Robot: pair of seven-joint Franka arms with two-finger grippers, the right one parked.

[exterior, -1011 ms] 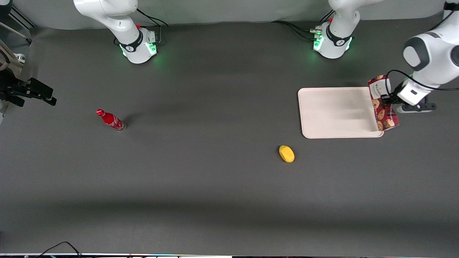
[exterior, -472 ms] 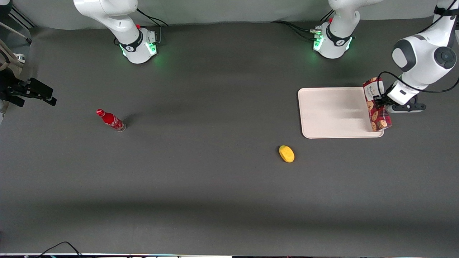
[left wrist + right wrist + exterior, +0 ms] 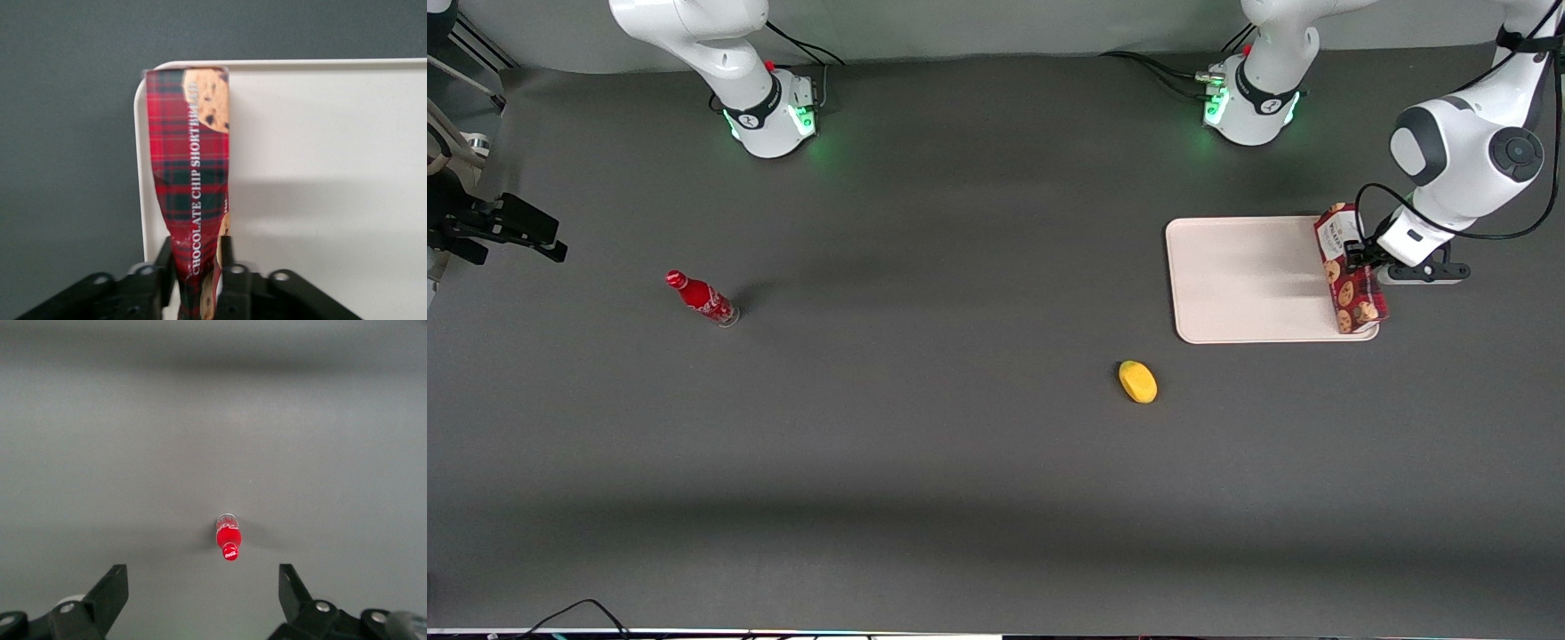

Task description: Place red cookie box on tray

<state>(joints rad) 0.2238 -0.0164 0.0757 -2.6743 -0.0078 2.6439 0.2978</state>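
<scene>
The red cookie box (image 3: 1350,268) is a long dark-red tartan box with cookie prints and a white label at its upper end. My left gripper (image 3: 1358,256) is shut on it, the fingers (image 3: 227,267) squeezing its sides. The box (image 3: 190,193) hangs tilted over the edge of the cream-white tray (image 3: 1254,280) at the working arm's end, its lower end near the tray's corner nearest the front camera. In the left wrist view the box lies over the tray's rim (image 3: 139,193). Whether the box touches the tray cannot be told.
A yellow lemon-like object (image 3: 1137,381) lies on the dark table, nearer the front camera than the tray. A small red bottle (image 3: 702,298) lies on its side toward the parked arm's end, also seen as the bottle (image 3: 228,538) in the right wrist view.
My left gripper has carried the box inward from just outside the tray's edge to over that edge, and the arm has drawn in with it.
</scene>
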